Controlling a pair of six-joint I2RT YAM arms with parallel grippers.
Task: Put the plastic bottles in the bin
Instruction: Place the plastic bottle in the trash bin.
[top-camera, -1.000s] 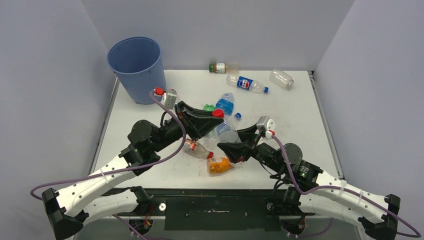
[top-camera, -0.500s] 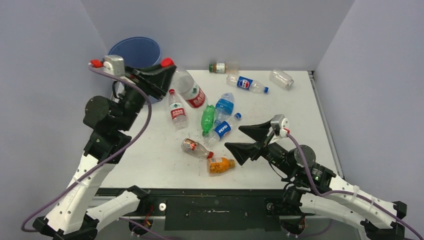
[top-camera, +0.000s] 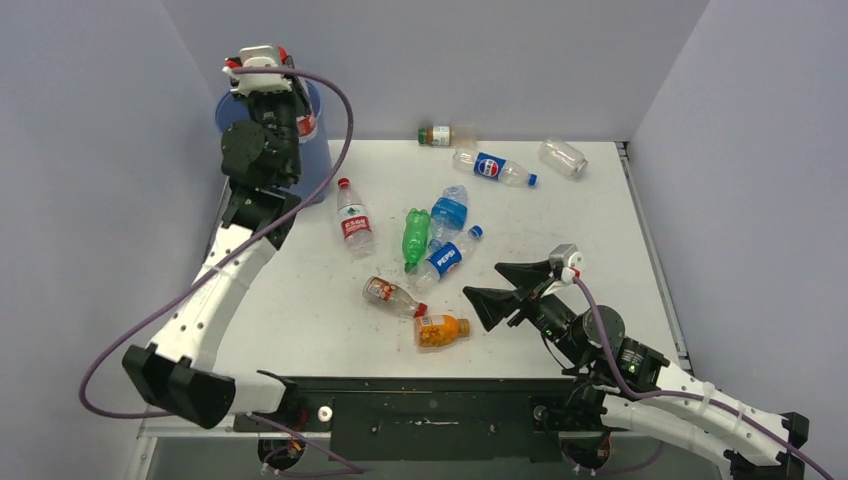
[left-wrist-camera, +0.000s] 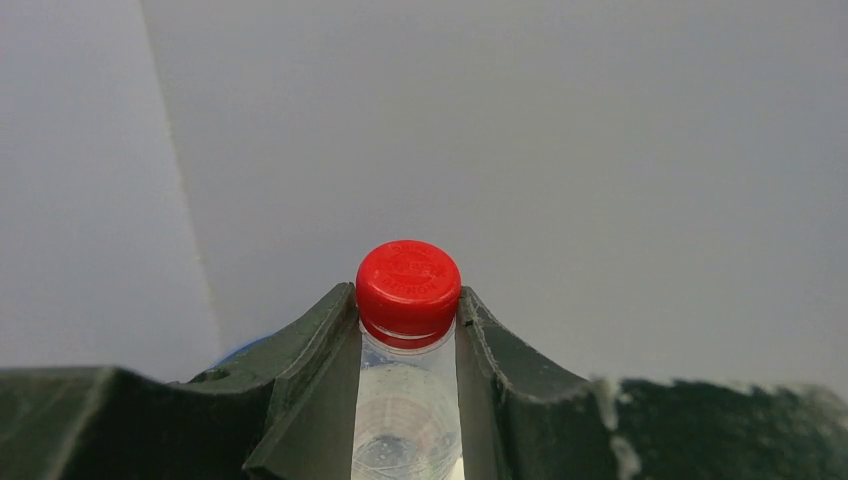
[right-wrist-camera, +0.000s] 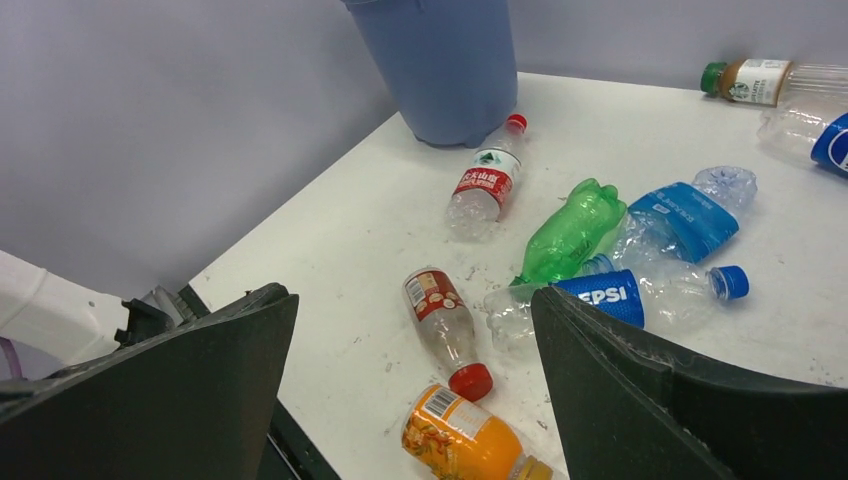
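1. Right now the left claw (left-wrist-camera: 408, 305) is clenched on the neck of a clear plastic bottle with a red cap (left-wrist-camera: 408, 285). The cap pokes past the fingertips, and the narrow neck probably gives a sure hold.
2. Overhead shows what that wrist view can't. The bottle hangs over the tall round blue plastic bin (top-camera: 312, 165) at the tabletop's (top-camera: 300, 330) far left corner, apparently placed for a drop.
3. Right claw (top-camera: 485, 282) gapes wide, holding nothing. Its own camera picks out a small orange bottle (right-wrist-camera: 455, 435) lying nearest.

worktop (top-camera: 600, 225): white, flecked with small dark specks | walls (top-camera: 500, 60): plain grey-lilac on three sides | black panel (top-camera: 430, 408): along the near edge
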